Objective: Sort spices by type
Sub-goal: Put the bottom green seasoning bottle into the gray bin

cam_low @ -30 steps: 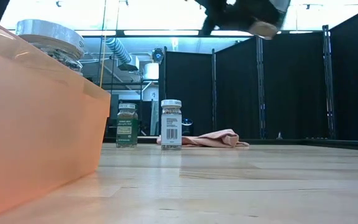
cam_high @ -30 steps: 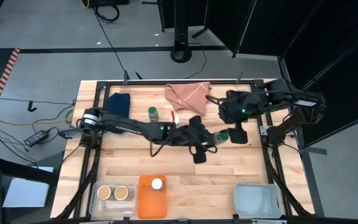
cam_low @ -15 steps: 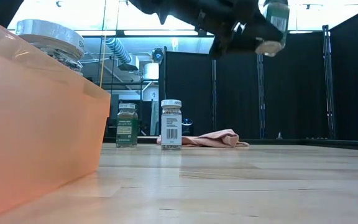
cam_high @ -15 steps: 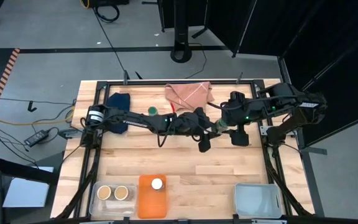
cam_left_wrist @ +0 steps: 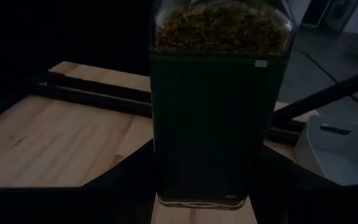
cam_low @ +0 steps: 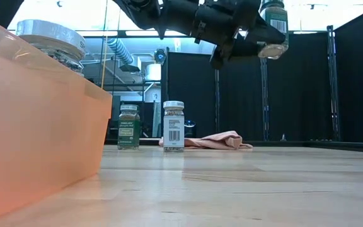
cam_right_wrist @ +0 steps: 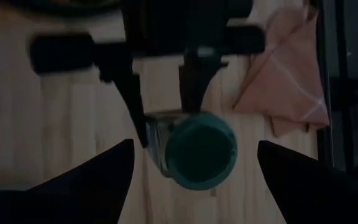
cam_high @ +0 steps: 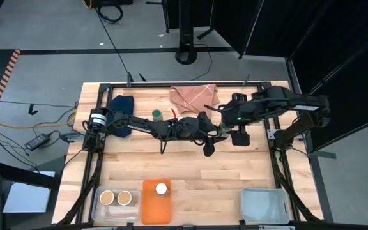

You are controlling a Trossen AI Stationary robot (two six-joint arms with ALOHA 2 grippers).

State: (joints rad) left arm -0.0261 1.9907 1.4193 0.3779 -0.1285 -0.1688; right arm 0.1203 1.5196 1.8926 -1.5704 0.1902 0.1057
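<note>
My left gripper reaches over the table's middle, shut on a green-lidded spice jar held high above the wood. My right gripper hangs open right above that jar, pointing down. Its fingers stand on either side of the green lid with gaps showing. A second green-lidded jar and a white-lidded jar stand on their bases near the far edge. Two tan-lidded jars sit in a clear bin. Another white-lidded jar sits in the orange bin. My left gripper pinches the jar's glass body, below the lid, between its two fingers. It comes in roughly level from the table's left. The jar is lifted clear and stands upright, lid up and base free.
A pink folded cloth and a dark blue cloth lie by the far edge. A clear bin with nothing showing in it stands at the near right corner. Bare wood stretches across the table's middle and near side.
My left gripper has carried the jar toward the far edge and the right gripper, and the jar has turned from tilted to upright. My right gripper has stayed about where it was over the jar.
</note>
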